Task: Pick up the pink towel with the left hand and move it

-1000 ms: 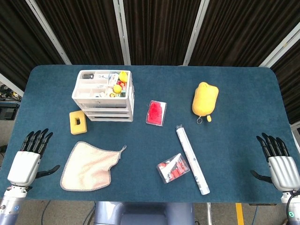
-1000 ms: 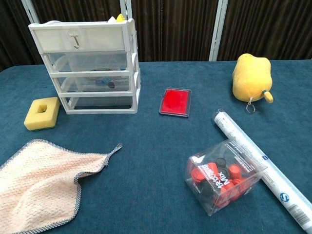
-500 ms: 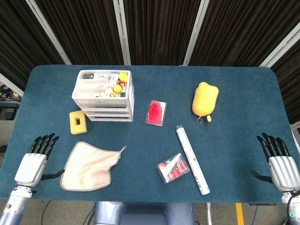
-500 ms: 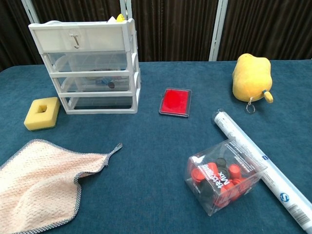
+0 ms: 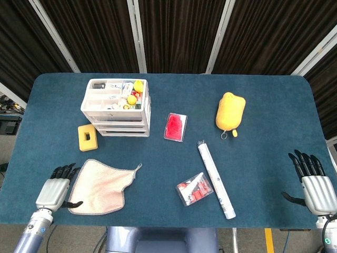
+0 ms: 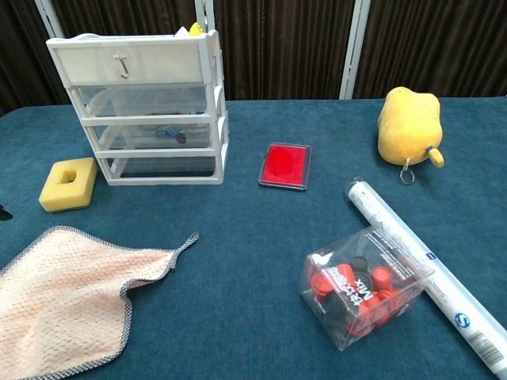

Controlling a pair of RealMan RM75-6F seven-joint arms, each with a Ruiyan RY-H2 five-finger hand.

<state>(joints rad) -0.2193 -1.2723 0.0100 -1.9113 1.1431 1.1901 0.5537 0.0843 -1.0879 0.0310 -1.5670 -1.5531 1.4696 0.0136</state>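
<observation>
The pink towel (image 5: 101, 185) lies flat on the blue table near the front left; the chest view shows the towel (image 6: 63, 297) at its lower left corner. My left hand (image 5: 55, 190) hovers just left of the towel's edge, fingers spread, holding nothing. Only a dark fingertip (image 6: 4, 212) of it shows at the chest view's left border. My right hand (image 5: 313, 182) stays open at the table's front right corner, far from the towel.
A white drawer unit (image 5: 117, 107) and a yellow sponge (image 5: 87, 137) stand behind the towel. A red pad (image 5: 175, 127), a yellow plush toy (image 5: 230, 112), a white tube (image 5: 215, 178) and a clear box of red pieces (image 5: 194, 188) lie to the right.
My left hand has moved right and toward the front edge, closing in on the towel's left side. The towel and my right hand have not moved.
</observation>
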